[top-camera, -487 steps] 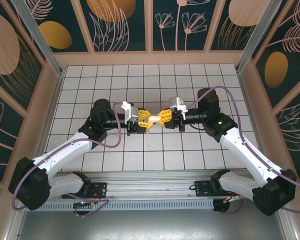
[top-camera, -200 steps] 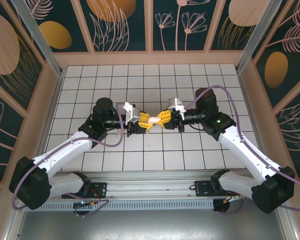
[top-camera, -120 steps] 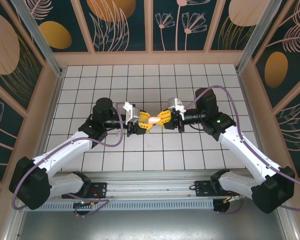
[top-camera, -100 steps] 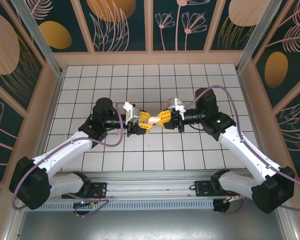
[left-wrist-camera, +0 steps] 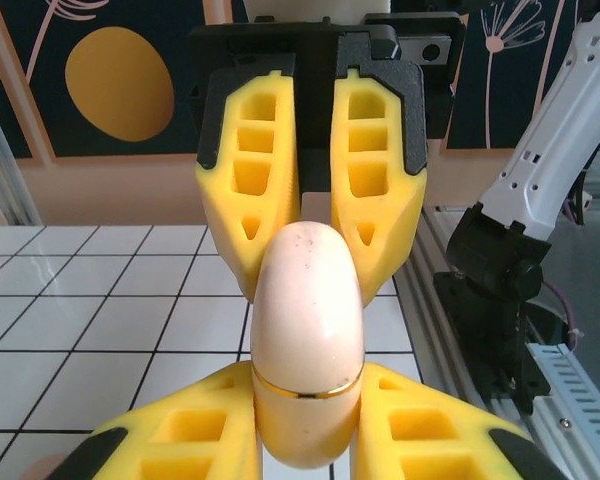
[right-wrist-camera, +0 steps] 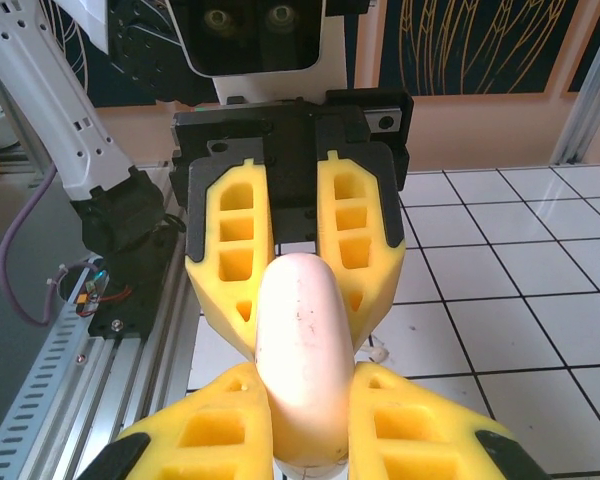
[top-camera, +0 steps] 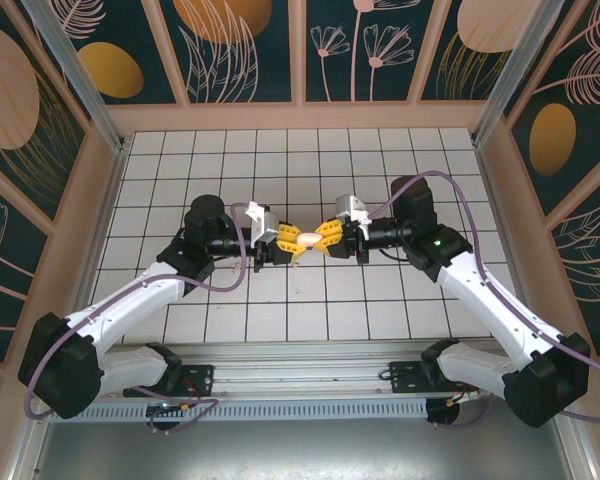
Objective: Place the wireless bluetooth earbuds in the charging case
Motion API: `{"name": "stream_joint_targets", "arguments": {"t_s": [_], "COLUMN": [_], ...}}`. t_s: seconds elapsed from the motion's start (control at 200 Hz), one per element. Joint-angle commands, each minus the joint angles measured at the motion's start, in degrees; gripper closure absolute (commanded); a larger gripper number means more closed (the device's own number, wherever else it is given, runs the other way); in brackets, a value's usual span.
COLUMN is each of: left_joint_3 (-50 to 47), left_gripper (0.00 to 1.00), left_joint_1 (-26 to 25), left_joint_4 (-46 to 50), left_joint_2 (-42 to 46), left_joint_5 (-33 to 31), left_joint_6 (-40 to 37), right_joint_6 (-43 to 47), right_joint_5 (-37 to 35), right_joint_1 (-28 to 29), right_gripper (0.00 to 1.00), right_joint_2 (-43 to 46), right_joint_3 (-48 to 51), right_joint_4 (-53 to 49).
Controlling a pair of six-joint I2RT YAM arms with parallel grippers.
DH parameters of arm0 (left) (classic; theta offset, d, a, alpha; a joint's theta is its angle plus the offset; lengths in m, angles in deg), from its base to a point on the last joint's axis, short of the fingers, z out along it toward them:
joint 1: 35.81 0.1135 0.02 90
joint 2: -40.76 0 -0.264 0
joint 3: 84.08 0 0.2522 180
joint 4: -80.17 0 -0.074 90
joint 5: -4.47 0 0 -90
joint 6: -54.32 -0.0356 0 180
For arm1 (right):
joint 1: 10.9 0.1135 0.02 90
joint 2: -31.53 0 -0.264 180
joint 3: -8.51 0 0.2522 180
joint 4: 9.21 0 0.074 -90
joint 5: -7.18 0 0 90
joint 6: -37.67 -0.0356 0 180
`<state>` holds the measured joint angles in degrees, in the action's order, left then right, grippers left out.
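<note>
The charging case [top-camera: 306, 238], a pale pink rounded pod, hangs above the middle of the tiled floor between both grippers. My left gripper [top-camera: 284, 243] is shut on its left end and my right gripper [top-camera: 327, 238] on its right end. In the left wrist view the case [left-wrist-camera: 308, 330] shows a thin gold seam that lies closed, with my yellow fingers [left-wrist-camera: 195, 435] pressed to both sides. In the right wrist view the case [right-wrist-camera: 300, 340] sits between my own fingers [right-wrist-camera: 230, 430]. One earbud [right-wrist-camera: 378, 353], a tiny whitish bit, lies on a tile beneath the case.
White tiled floor [top-camera: 180, 170] is walled by patterned panels on three sides. An aluminium rail [top-camera: 300, 380] with both arm bases runs along the near edge. The two arms reach inward and meet at the centre.
The left gripper's jaws closed slightly further on the case. The case and the right gripper have stayed in place.
</note>
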<state>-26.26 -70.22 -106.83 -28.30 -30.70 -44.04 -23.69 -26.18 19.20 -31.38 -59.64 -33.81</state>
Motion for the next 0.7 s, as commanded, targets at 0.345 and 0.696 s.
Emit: {"name": "stream_joint_targets", "arguments": {"t_s": [0.345,0.696], "left_joint_3": [2.60,3.57], "left_gripper": [0.87,0.91], "left_joint_1": [-0.40,-0.48], "left_joint_4": [3.20,8.39], "left_joint_2": [-0.38,-0.35], "left_joint_5": [2.20,2.13], "left_joint_6": [-3.47,-7.60], "right_joint_6": [-3.54,-7.39], "right_joint_5": [-3.12,-3.20], "right_joint_1": [0.57,-0.81], "right_gripper": [0.60,0.57], "right_joint_2": [1.31,2.69], "right_joint_3": [0.59,1.57], "right_joint_4": [5.43,10.31]}}
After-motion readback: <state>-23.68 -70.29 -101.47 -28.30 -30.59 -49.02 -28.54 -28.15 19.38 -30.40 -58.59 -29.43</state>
